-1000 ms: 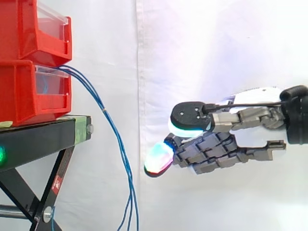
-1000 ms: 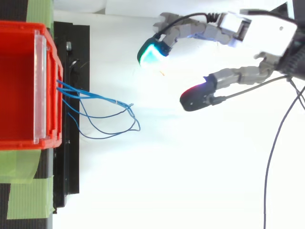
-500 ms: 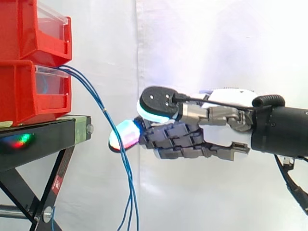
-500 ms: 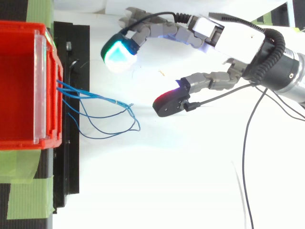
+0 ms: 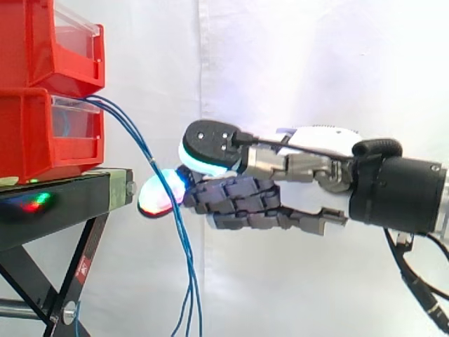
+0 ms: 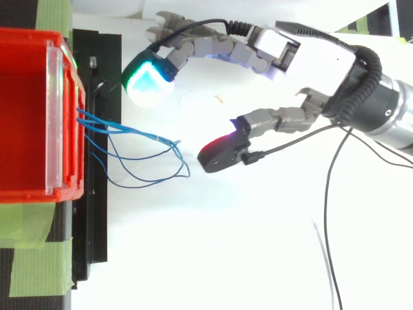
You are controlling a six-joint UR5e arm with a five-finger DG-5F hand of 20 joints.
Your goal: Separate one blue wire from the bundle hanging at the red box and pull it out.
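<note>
At the left of the side view, the bundle of blue wires point(image 5: 189, 281) leaves the top front edge of the red box point(image 5: 28, 133), just under the upper bin point(image 5: 42, 42) stacked on it, arcs outward clear of the black stand point(image 5: 63, 203) and hangs loose in front of the white curtain point(image 5: 316, 70). That free drape is what makes the job possible: the strands fan apart a little below the box, so a single one can be caught without the rest.

The hand point(image 5: 309, 165) reaches in level from the right, spread wide and holding nothing. From above, its fingertips point(image 6: 147, 81) sit near the stand on one side of the bundle, while the thumb point(image 6: 219, 152) sits just beyond the outermost loop of wire on the other side. The wires therefore lie roughly in the gap between them, which looks like a deliberate bracket before a pinch.

In the side view a glowing fingertip overlaps the strands, yet the top view suggests it passes beside them; whether it brushes any wire I cannot say for certain.

No wire is separated yet. The next move likely calls for narrowing onto one outer strand, since closing across the whole fan would gather several.
</note>
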